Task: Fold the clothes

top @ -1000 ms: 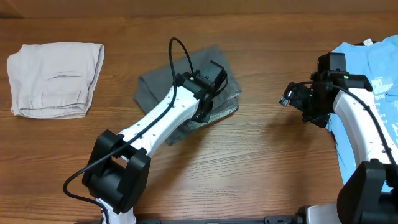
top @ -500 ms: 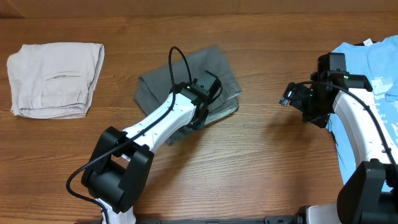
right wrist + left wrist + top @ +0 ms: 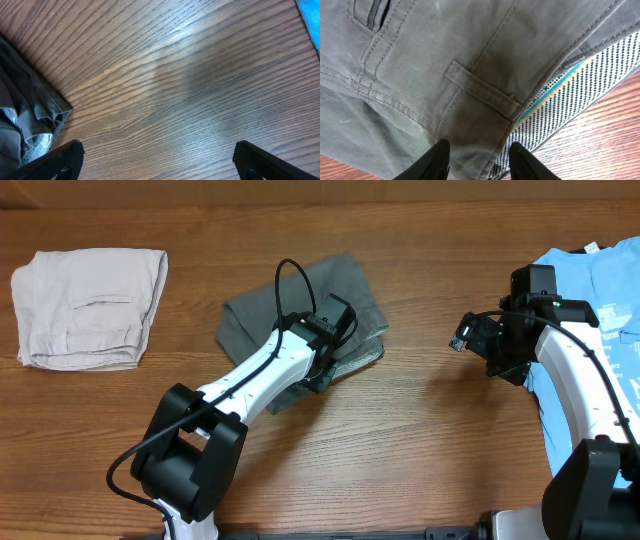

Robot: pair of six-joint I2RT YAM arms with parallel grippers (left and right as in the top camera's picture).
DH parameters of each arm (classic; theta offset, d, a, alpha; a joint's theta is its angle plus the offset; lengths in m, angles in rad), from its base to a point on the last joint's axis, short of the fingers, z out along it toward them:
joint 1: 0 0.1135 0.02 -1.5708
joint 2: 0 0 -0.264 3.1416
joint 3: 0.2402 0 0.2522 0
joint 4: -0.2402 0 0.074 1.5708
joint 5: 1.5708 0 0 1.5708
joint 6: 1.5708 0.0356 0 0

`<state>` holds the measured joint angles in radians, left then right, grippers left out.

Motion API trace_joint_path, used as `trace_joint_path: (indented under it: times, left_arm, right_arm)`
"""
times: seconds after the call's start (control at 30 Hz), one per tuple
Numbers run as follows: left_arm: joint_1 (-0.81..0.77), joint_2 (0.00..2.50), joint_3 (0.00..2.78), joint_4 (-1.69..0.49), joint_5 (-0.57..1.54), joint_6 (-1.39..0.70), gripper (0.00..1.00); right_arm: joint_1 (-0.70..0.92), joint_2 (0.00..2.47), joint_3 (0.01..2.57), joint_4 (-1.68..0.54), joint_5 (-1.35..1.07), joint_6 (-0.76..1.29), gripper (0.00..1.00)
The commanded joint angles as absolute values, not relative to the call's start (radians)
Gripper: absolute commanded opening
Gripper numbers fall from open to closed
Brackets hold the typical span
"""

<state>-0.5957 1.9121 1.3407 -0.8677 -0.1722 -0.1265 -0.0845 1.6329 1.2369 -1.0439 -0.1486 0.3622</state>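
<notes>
The clothes, dark-grey shorts (image 3: 255,315), lie folded in the middle of the table, with a checkered waistband lining showing at their right edge. My left gripper (image 3: 335,330) hovers low over that right part. In the left wrist view its fingertips (image 3: 442,146) stand apart, open, over the grey cloth (image 3: 470,50) near a belt loop, pinching nothing. My right gripper (image 3: 462,340) hangs wide open over bare wood to the right of the shorts. The right wrist view shows its open jaws (image 3: 159,146) and the shorts' edge (image 3: 20,115) at the left.
A pale beige folded garment (image 3: 90,305) lies at the far left. A light-blue T-shirt (image 3: 600,290) with white print lies at the right edge, under the right arm; its corner (image 3: 312,15) shows in the right wrist view. Bare wood separates shorts and T-shirt.
My left gripper has moved down a little over the shorts. The right arm has not moved.
</notes>
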Motion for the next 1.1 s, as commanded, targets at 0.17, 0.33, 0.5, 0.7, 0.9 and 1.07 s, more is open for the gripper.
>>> trace_joint_path:
  times: [0.17, 0.33, 0.5, 0.7, 0.9, 1.07]
  left_arm:
    - [-0.592, 1.903, 1.337, -0.871, -0.168, -0.101, 0.4]
    - [-0.592, 1.903, 1.337, -0.875, -0.169, -0.069, 0.43]
    - [-0.592, 1.904, 1.337, -0.884, -0.169, -0.002, 0.43]
    - [-0.589, 1.904, 1.337, -0.889, -0.2, -0.003, 0.42]
    - [-0.589, 1.904, 1.337, -0.885, -0.202, -0.007, 0.36]
    - [-0.589, 1.904, 1.337, -0.875, -0.202, -0.005, 0.36]
  right_arm:
    - [-0.086, 1.628, 1.245, -1.041, -0.139, 0.359, 1.0]
    - [-0.086, 1.628, 1.245, -1.041, -0.139, 0.359, 1.0]
    - [-0.086, 1.628, 1.245, -1.041, -0.139, 0.359, 1.0]
    - [-0.086, 1.628, 1.245, -1.041, -0.139, 0.359, 1.0]
    - [-0.086, 1.628, 1.245, -1.041, -0.139, 0.359, 1.0]
    - [-0.086, 1.628, 1.245, -1.041, -0.139, 0.359, 1.0]
